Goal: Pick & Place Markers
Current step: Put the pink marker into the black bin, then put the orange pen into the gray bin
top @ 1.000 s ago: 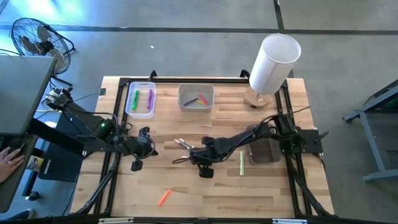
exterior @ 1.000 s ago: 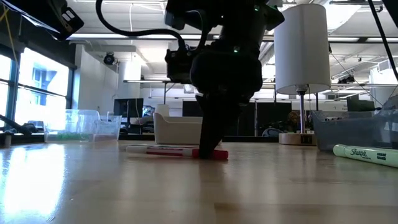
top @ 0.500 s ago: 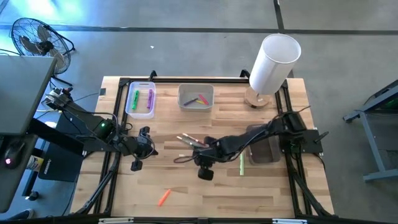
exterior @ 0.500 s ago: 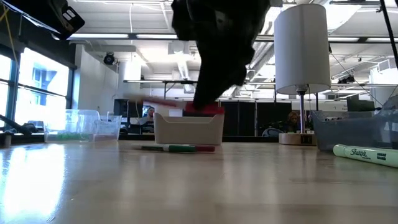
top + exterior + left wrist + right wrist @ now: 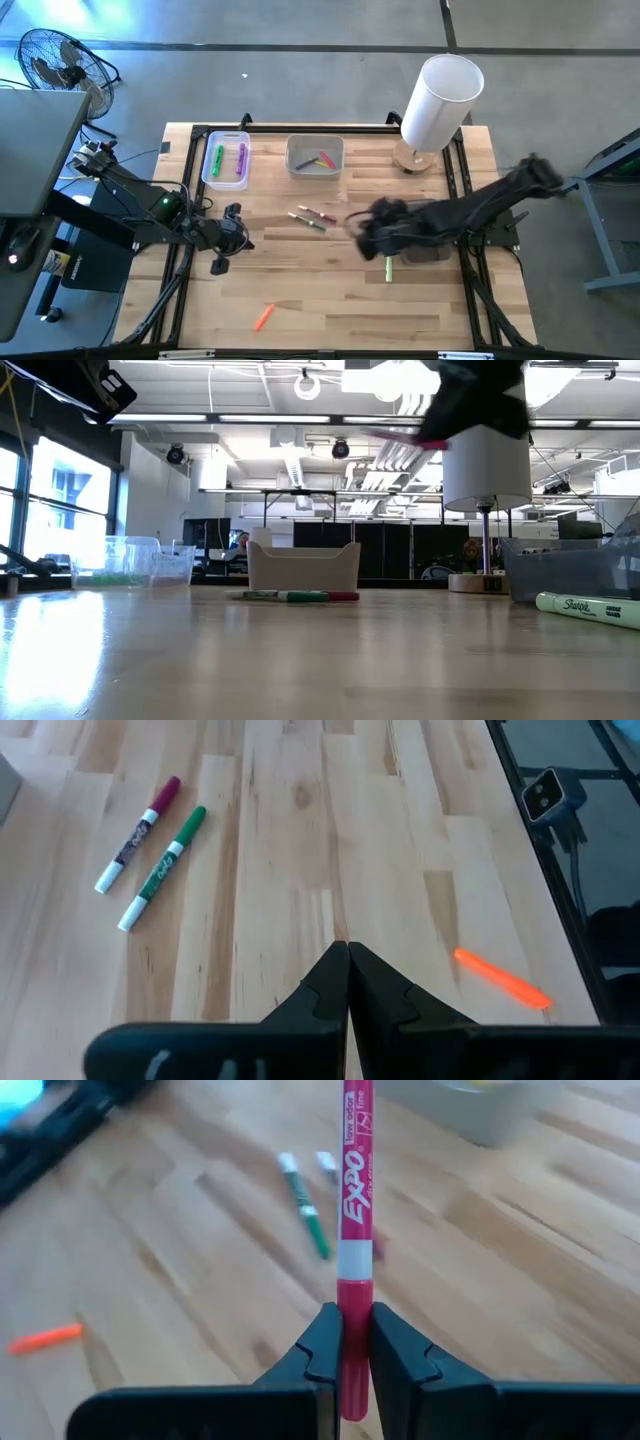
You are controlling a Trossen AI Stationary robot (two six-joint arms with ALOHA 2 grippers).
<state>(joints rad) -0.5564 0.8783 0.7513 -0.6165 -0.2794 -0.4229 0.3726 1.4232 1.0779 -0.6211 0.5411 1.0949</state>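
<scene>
Red marker (image 5: 355,1230) clamped in right tool (image 5: 346,1342) above counter (image 5: 330,290), axis straight out from fingers; left tool (image 5: 347,982) closed, empty; clear tray (image 5: 226,160) holds green, purple markers; white bin (image 5: 315,157) holds several.

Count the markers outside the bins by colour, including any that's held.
green marker: 1
dark red marker: 1
orange marker: 1
light green highlighter: 1
pink-red marker, held in the right claw: 1
Total: 5
</scene>
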